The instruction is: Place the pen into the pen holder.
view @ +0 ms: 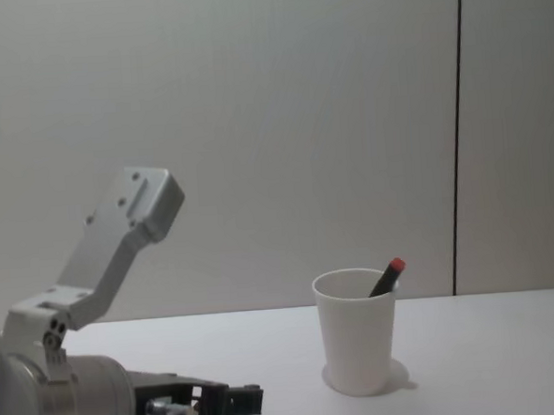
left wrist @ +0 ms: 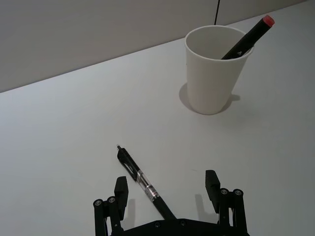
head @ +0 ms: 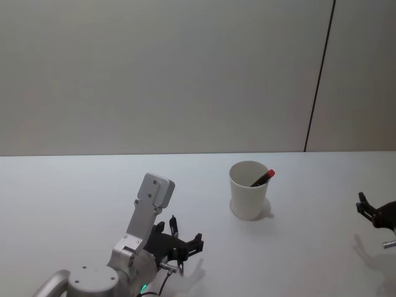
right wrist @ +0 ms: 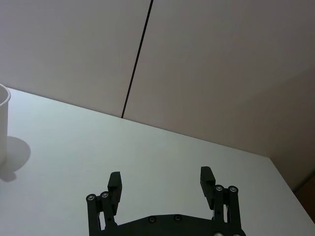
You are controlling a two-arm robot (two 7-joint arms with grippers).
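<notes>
The pen (left wrist: 140, 179) on the table runs under the left gripper (left wrist: 166, 181) in the left wrist view, and its writing end is hidden by the gripper's black body. The red-capped marker (left wrist: 248, 37) sticks up above the rim of the pen holder (left wrist: 214, 73). In the head view the right gripper (head: 376, 211) is cut by the right edge. The right wrist view's edge cuts the pen holder to 1 sliver.

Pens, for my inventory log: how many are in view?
2. One red-capped pen leans inside the pen holder; one black pen lies on the table by the left gripper. The holder could hide more.
</notes>
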